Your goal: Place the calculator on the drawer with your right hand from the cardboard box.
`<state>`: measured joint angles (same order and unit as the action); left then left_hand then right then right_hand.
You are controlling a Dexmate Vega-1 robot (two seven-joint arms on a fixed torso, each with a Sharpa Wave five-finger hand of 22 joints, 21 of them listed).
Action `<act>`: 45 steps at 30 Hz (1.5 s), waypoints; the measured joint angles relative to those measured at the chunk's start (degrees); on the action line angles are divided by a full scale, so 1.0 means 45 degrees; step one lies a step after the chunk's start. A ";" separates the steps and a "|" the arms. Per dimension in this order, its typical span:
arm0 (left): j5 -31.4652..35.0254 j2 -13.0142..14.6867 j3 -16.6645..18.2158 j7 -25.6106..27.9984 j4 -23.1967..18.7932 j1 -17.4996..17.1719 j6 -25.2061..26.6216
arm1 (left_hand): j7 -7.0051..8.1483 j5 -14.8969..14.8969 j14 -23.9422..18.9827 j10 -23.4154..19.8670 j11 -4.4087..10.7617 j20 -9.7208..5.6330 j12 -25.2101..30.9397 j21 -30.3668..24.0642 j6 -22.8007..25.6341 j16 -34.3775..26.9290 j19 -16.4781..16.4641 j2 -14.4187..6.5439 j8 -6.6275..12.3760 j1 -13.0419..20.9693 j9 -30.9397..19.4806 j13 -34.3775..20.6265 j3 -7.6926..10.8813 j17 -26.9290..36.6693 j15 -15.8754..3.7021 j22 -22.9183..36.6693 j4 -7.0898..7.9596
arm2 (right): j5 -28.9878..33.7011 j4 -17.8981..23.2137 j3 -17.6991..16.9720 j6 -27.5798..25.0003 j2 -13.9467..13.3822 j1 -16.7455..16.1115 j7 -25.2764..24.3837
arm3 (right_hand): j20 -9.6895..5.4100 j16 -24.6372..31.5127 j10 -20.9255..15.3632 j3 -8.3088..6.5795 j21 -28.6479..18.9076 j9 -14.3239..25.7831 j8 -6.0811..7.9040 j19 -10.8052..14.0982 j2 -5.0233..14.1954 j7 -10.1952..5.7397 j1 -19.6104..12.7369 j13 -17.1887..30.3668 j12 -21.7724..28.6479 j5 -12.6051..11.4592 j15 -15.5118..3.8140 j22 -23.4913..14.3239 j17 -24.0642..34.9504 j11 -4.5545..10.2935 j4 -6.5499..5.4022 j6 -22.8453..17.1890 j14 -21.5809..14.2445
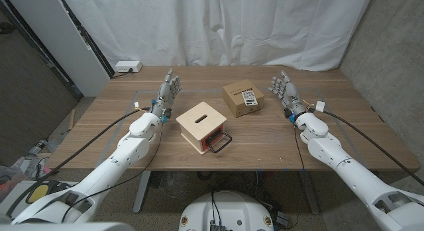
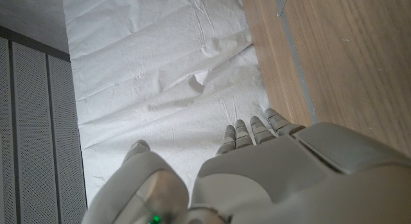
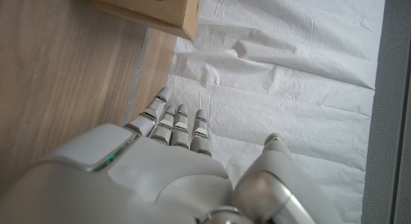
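A dark calculator [image 1: 248,97] with pale keys lies on top of the brown cardboard box [image 1: 242,99] at the table's middle back. A corner of that box [image 3: 151,8] appears in the right wrist view. In front of it stands the pale wooden drawer box [image 1: 201,124] with a slot in its top and a dark wire handle [image 1: 219,143] at its front. My right hand [image 1: 285,89] is held edge-down above the table to the right of the cardboard box, fingers straight and apart, holding nothing. Left of the drawer, my left hand [image 1: 168,91] is held the same way, empty.
A white power strip [image 1: 127,67] lies at the table's far left corner. White curtain [image 1: 218,26] hangs behind the table. Bare wood [image 1: 338,118] lies to the right of my right hand and along the front edge.
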<state>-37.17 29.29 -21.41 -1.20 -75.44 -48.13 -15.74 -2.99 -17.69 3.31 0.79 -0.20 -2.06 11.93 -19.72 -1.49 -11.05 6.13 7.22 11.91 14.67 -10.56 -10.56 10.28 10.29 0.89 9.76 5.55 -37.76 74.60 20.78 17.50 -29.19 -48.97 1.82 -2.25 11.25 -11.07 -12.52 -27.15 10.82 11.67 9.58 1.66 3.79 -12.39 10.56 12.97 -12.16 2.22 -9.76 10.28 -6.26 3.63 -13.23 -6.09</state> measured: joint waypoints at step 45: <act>0.0129 0.0027 -0.0216 -0.0432 0.0423 0.0666 0.0336 | -0.0135 -0.0099 -0.0266 -0.0122 -0.0023 -0.0022 -0.0001 0.0127 0.0139 0.0001 -0.0351 -0.0352 0.0000 0.0351 0.0004 0.0004 0.0091 -0.0003 -0.0024 -0.0004 -0.0091 | 0.0062 0.2328 -0.0684 0.0559 -0.0884 -0.1766 -0.0572 | 0.0014 0.0046 -0.0406 -0.0140 0.0058 -0.0003 -0.0001 0.0377 0.0104 -0.0164 -0.0303 -0.0004 0.0099 0.0071 -0.0067 -0.0057 -0.0003 0.0106 0.0141 -0.0161 -0.0388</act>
<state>-36.60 29.41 -22.38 -3.14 -73.54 -45.13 -14.23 -3.60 -18.14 2.11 0.23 -0.30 -2.16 11.93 -19.15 -0.87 -11.05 4.55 5.63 11.92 16.25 -10.54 -10.54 10.69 10.27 0.78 9.74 5.14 -37.48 85.08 17.70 20.02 -33.17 -56.92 -0.76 -2.19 11.46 -12.90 -13.15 -26.89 10.81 11.67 11.27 2.13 3.05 -13.75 10.54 13.42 -11.84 1.91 -10.01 10.27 -5.78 4.26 -13.95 -7.84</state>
